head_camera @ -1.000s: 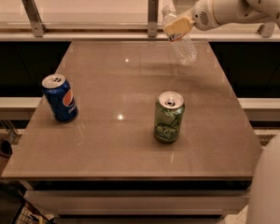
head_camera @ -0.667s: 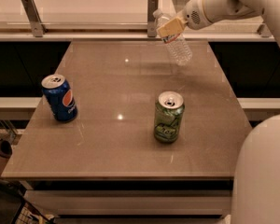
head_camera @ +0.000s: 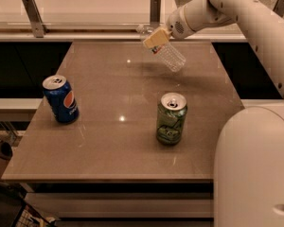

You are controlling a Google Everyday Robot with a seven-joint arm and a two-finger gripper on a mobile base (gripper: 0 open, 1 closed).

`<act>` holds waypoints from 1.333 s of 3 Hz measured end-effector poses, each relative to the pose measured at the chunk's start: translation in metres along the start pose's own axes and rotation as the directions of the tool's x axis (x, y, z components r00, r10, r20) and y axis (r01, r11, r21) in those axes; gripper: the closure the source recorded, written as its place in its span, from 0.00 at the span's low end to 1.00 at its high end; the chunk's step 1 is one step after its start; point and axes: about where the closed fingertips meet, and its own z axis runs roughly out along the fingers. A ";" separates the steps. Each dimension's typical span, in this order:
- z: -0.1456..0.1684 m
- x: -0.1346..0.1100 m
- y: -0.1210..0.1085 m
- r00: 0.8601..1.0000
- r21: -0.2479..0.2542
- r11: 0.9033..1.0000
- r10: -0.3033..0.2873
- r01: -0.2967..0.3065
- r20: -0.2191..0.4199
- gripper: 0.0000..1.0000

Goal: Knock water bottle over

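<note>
The water bottle (head_camera: pixel 171 57), clear ribbed plastic, is at the far middle of the table (head_camera: pixel 109 103). It is tilted steeply, its top toward the left and its base lower right. My gripper (head_camera: pixel 155 38) reaches in from the upper right on the white arm and holds the bottle's upper part, hiding its label. The bottle's top end sticks out just left of the gripper.
A blue Pepsi can (head_camera: pixel 60 99) stands upright at the table's left. A green soda can (head_camera: pixel 171 118) stands upright right of centre. A metal rail (head_camera: pixel 85 30) with posts runs behind the table. My white base (head_camera: pixel 255 169) fills the lower right.
My gripper has swept to the left across the back of the table. The bottle, already tilted before, now leans far over with its top pushed left.
</note>
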 end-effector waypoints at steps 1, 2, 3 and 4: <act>0.031 -0.002 0.008 1.000 -0.053 0.999 -0.001 0.001 0.010 1.00; 0.057 -0.007 0.014 1.000 -0.095 0.995 0.000 0.003 0.030 1.00; 0.080 -0.010 0.017 0.998 -0.116 0.993 0.027 -0.020 0.057 1.00; 0.082 -0.009 0.018 0.998 -0.117 0.993 0.029 -0.022 0.056 1.00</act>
